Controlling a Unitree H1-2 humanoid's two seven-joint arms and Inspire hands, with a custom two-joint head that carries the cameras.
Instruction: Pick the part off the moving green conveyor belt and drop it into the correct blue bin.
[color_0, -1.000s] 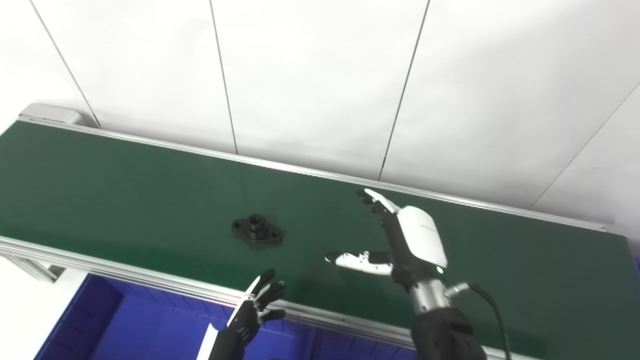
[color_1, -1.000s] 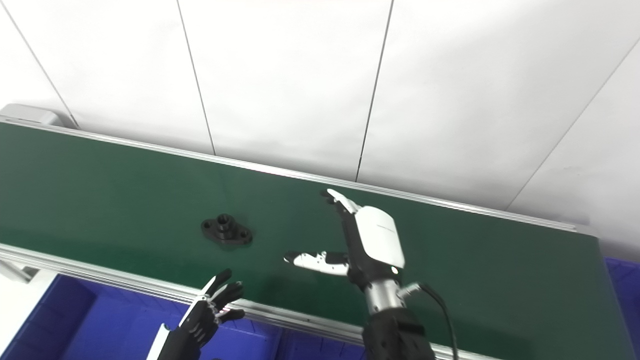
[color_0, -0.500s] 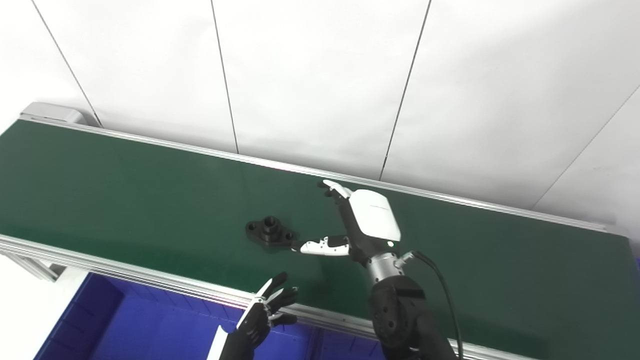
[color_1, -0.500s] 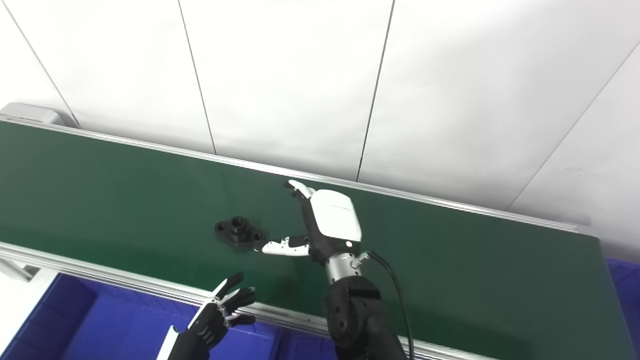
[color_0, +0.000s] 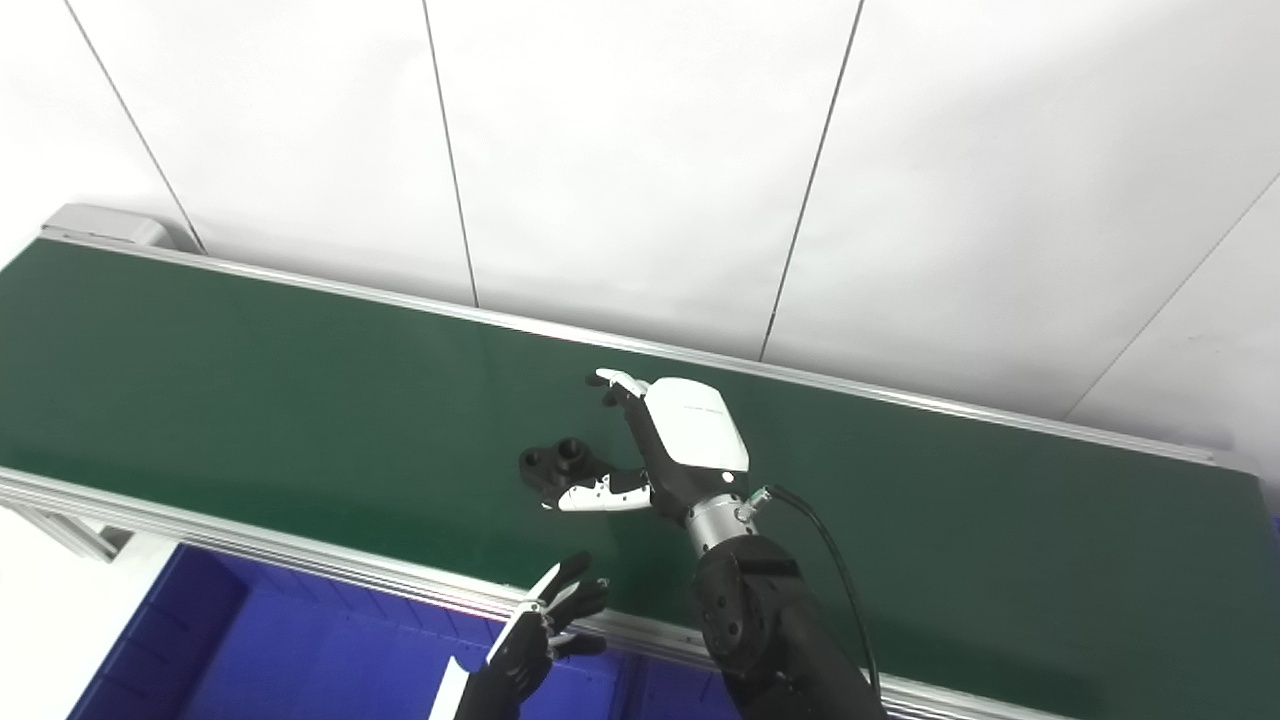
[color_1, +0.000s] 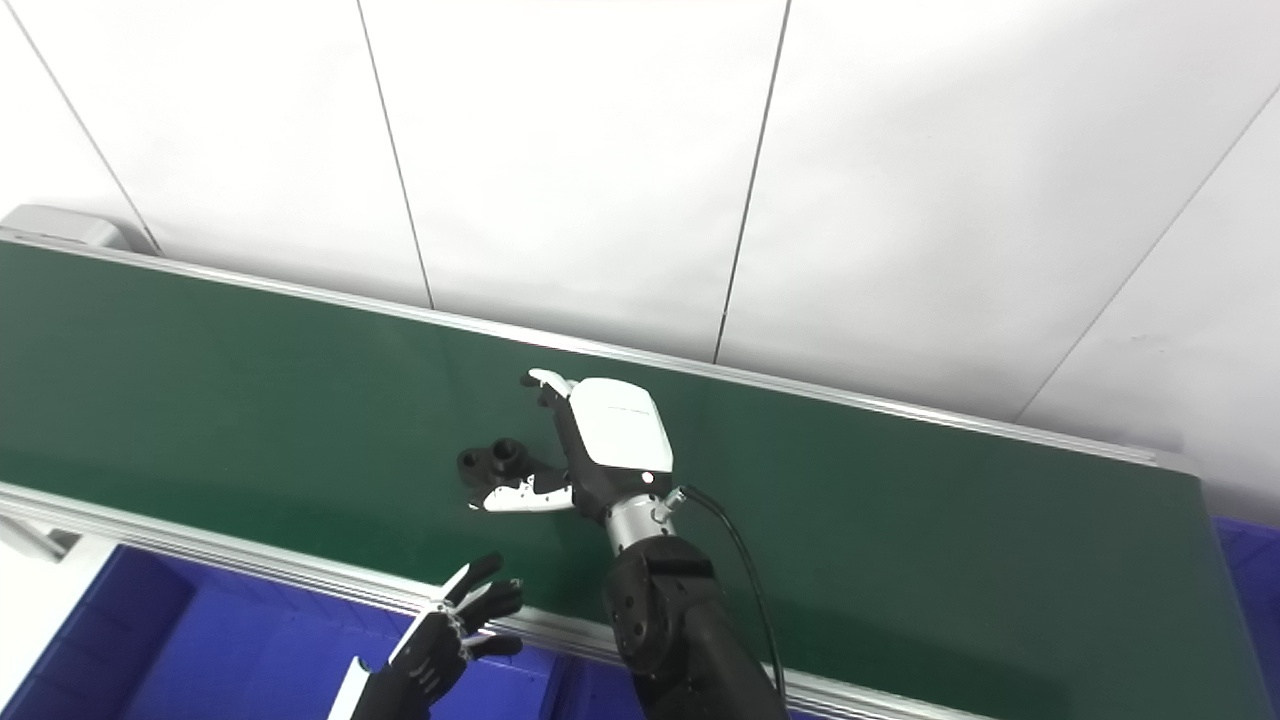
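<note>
A black flanged part (color_0: 556, 462) with a short centre tube lies on the green conveyor belt (color_0: 250, 370). My right hand (color_0: 672, 450) sits over the belt just right of the part, open, with its thumb in front of the part's near edge and its fingers (color_0: 612, 381) spread behind it. The part's right end is hidden by the thumb. My left hand (color_0: 545, 630) hovers open at the belt's near rail, below the part and holding nothing.
The aluminium rail (color_0: 300, 555) runs along the belt's near edge. A blue bin (color_0: 250, 660) lies below it at the bottom left, and a sliver of another blue bin (color_1: 1245, 560) shows at the far right. White wall panels stand behind the belt.
The part has ridden rightward along the belt. My right hand has swept left to meet it and now brackets it with thumb and fingers. The left hand drifted slightly right.
</note>
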